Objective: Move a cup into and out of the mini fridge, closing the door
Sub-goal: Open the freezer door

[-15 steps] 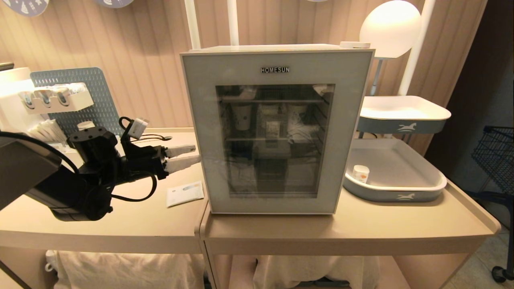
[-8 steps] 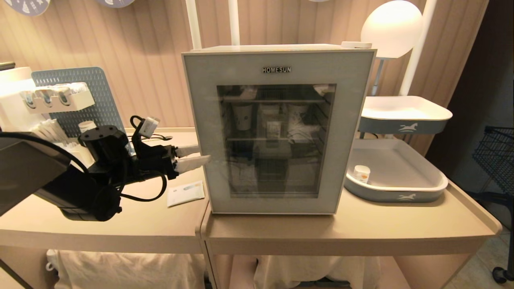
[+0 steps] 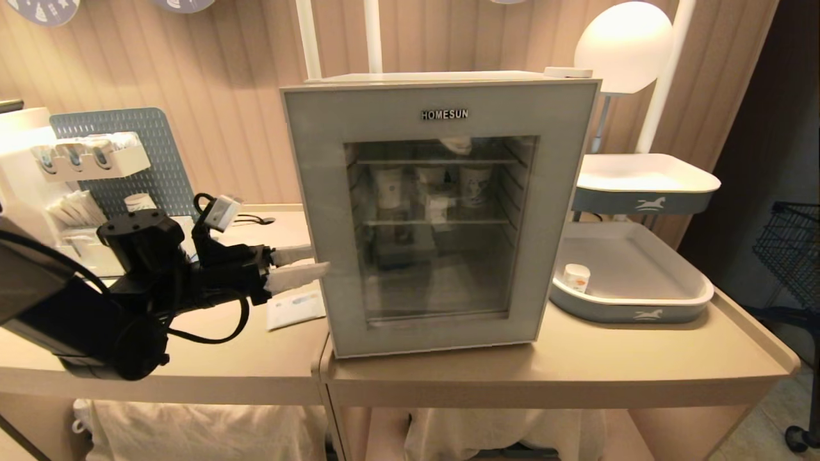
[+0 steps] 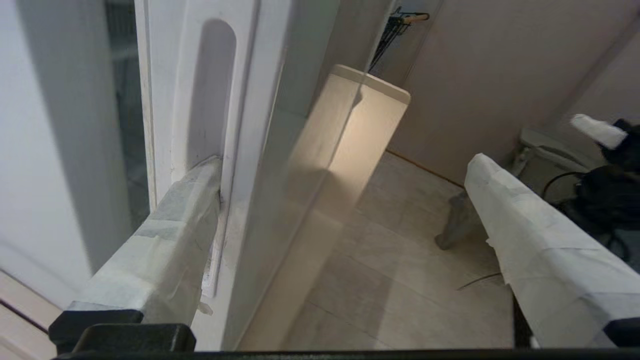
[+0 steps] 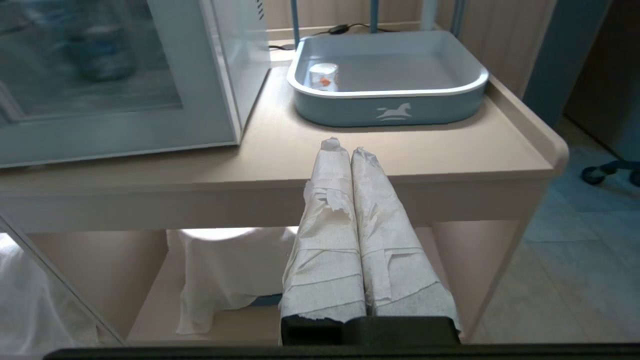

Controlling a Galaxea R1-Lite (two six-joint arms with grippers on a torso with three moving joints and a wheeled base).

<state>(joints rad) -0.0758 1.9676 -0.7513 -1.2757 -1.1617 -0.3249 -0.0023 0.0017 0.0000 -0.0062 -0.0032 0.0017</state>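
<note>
The mini fridge (image 3: 435, 77) stands mid-table, and its glass door (image 3: 320, 192) is ajar at the left edge. My left gripper (image 3: 296, 266) is open at that edge. In the left wrist view one finger (image 4: 170, 240) sits in the handle recess of the door (image 4: 210, 100), and the other finger (image 4: 540, 250) stands out in front of the glass. The cup (image 3: 576, 277) stands in the lower grey tray (image 3: 631, 314) right of the fridge. In the right wrist view my right gripper (image 5: 345, 147) is shut and empty, above the level of the table's front edge, facing the cup (image 5: 324, 76).
Paper cups (image 3: 387, 186) stand on the fridge's middle wire shelf. A paper packet (image 3: 295, 309) lies under my left gripper. A pegboard rack (image 3: 122, 153) fills the back left. A second tray (image 3: 644, 182) and a lamp (image 3: 624, 41) stand at the back right.
The left gripper reached the door's left edge, then drew back a little. The door's left edge came out with it, so the door now stands slightly ajar.
</note>
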